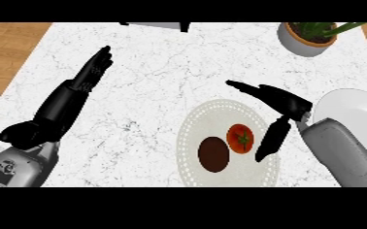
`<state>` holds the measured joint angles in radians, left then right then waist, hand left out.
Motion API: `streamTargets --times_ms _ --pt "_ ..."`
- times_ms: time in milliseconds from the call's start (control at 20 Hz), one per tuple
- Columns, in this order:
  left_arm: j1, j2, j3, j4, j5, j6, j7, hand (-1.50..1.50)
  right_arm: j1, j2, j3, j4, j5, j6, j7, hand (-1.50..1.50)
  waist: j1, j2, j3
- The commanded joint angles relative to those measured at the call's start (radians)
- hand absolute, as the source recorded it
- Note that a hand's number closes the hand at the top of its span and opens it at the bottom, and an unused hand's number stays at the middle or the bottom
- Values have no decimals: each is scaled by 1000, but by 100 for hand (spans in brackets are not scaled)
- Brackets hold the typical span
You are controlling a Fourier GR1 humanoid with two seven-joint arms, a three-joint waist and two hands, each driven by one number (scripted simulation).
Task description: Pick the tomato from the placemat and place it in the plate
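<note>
A red tomato (241,137) with a green stem lies on a round pale placemat (215,111), beside a dark brown round object (213,154) to its lower left. A white plate (344,104) shows at the right edge, partly hidden by my right forearm. My right hand (283,104) hovers open just right of the tomato, fingers spread toward the upper left and thumb pointing down next to the tomato, not touching it. My left hand (90,75) rests open at the left of the counter, fingers straight and pointing up.
A potted plant (308,36) in a grey pot stands at the back right. A grey object (161,25) shows at the counter's far edge. The counter's left edge meets a wooden floor (18,43).
</note>
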<state>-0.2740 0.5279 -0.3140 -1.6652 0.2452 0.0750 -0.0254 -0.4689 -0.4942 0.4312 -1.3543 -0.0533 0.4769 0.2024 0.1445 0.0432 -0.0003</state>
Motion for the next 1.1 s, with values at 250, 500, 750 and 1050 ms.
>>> streamTargets --times_ms 250,500,750,1050 --pt "-12 -1 23 41 0 -30 -10 0 -343 169 254 227 277 155 -77 -150 -70 -29 0" --pt "36 -28 44 54 -22 -26 -37 0 -445 243 221 342 287 271 14 -150 -120 -41 0" --pt "9 -52 51 57 -40 -12 -8 0 -502 353 204 484 231 421 158 -150 -126 -40 0" --pt "49 -36 94 53 -30 -56 -28 0 -619 338 172 562 245 568 215 -150 -127 -41 0"
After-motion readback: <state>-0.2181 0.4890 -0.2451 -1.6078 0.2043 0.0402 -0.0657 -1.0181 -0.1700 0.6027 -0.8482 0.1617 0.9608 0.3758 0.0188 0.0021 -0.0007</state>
